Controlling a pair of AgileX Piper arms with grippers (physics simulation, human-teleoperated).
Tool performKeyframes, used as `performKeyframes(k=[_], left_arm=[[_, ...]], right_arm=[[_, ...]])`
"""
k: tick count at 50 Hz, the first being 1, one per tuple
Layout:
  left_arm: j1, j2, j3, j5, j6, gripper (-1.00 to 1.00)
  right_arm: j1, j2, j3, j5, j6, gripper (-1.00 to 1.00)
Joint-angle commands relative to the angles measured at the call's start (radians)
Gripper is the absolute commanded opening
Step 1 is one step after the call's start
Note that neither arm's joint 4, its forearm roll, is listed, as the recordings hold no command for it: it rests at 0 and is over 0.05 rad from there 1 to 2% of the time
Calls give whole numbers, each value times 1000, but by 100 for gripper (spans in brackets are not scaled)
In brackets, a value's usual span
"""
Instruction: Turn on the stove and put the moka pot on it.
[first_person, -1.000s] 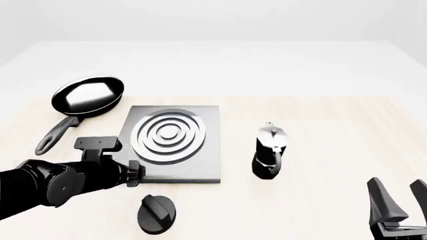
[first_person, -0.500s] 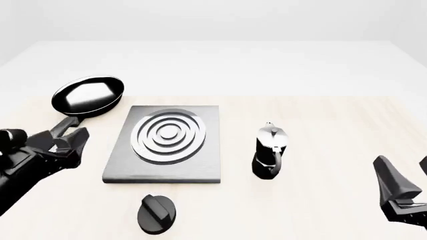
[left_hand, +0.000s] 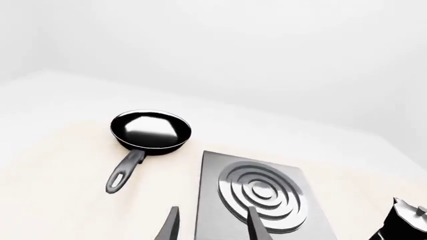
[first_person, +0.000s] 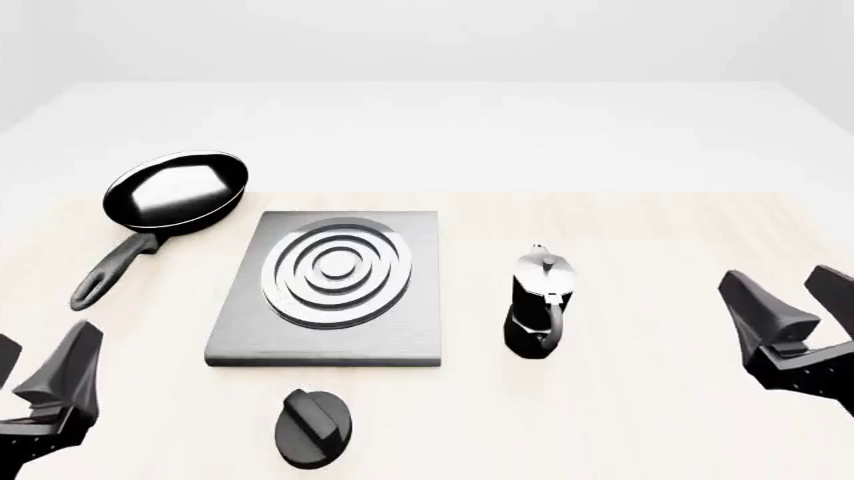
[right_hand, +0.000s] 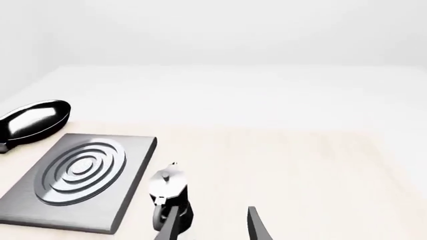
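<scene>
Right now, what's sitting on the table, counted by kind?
Frying pan: 1
Stove: 1
Knob: 1
Moka pot: 1
Total: 4 things, none held; both sets of fingers are open and apart from them.

Bare simulated tabletop (first_person: 667, 230), perhaps a kitchen mock-up: stove (first_person: 334, 290), frying pan (first_person: 174, 192).

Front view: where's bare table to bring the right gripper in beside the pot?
Widest bare patch: between the pot and the right gripper. The table's far stretch behind everything is bare too. Tight: the strip between the stove and pot, and the near strip holding the knob.
</scene>
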Motion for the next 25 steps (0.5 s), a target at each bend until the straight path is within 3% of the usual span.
performKeyframes(k=[1, 5, 25], left_arm=[[15, -122, 54, 21, 13, 100], [2, -145, 59, 34, 39, 100], [-2, -163, 67, 29, 27, 100]], right_arm=[[56, 96, -33, -12, 5, 100], [87, 131, -25, -32, 15, 100], [160, 253, -26, -112, 28, 100]])
